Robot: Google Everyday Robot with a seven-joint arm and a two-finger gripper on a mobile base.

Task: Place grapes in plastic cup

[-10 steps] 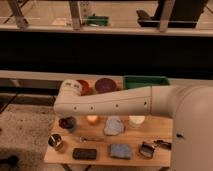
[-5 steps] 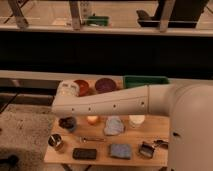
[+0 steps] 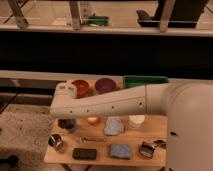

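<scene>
Your gripper (image 3: 67, 123) is mostly hidden at the left end of the arm (image 3: 107, 104), over the left part of the table (image 3: 100, 161). Whether it is apart, together or clamped on something cannot be told, because the arm covers most of it.

You cannot single out the grapes. My guess is that they sit in the dark clump beneath the arm's end, just beside a small orange thing (image 3: 93, 120). The cup (image 3: 136, 120), pale and upright, stands right of the middle at the arm's lower edge. It is well apart from the gripper, with a crumpled blue-grey bag (image 3: 114, 126) between them.

Expect the grapes to be light, with smooth skin that slips. If they are real they will be soft enough to bruise or burst, and a bunch will flop and swing. Take hold across the thick middle of the bunch or at the stem, and close gently, only as much as lifting needs. The cup looks light too, so a nudge on its rim could tip it.

No brand, label or writing can be read — not on the can (image 3: 55, 142), the black block (image 3: 84, 153) or the cup.
</scene>
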